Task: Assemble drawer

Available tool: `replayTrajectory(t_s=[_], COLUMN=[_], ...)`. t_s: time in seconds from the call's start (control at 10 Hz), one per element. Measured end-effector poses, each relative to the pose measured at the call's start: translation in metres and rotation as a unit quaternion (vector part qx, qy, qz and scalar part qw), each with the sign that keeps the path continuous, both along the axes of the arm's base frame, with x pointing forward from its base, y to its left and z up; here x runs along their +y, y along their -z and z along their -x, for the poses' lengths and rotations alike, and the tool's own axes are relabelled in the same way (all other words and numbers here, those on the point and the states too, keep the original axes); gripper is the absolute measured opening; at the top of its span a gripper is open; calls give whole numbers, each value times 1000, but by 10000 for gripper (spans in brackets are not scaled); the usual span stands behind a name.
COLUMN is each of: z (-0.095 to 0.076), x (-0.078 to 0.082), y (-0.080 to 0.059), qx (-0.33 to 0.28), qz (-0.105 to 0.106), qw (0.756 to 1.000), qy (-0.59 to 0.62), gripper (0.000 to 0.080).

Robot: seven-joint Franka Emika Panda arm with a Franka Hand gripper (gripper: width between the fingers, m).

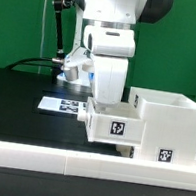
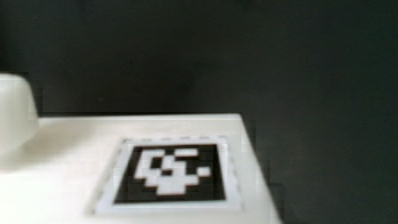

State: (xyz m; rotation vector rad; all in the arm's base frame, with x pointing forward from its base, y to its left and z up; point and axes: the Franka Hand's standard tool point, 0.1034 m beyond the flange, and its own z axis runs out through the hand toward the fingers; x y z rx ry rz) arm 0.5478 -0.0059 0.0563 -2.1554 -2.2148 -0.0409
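In the exterior view a shallow white tray [image 1: 112,125] with a black-and-white tag stands against the side of the large white casing [image 1: 171,122] that faces the exterior view's left. The casing also carries a tag low on its front. My gripper [image 1: 104,101] points straight down onto the tray's left part. Its fingertips are hidden by the hand and the tray wall. The wrist view shows a white tagged surface [image 2: 169,170] very close below, with dark table beyond it. No fingers show there. A rounded white shape [image 2: 15,112] sits at that view's edge. A second tray shows partly below the first.
The marker board [image 1: 65,105] lies flat on the black table behind the tray, toward the exterior view's left. A low white rail [image 1: 76,165] runs along the table's front edge. A black stand with cables [image 1: 60,40] rises at the back left.
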Motion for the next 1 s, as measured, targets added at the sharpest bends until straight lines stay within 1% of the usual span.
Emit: replayTrajectory(t_s=[1.0], z=[0], x=[0], y=[0], qx=[0], qz=[0], qw=[1000], qy=[10], gripper=[42])
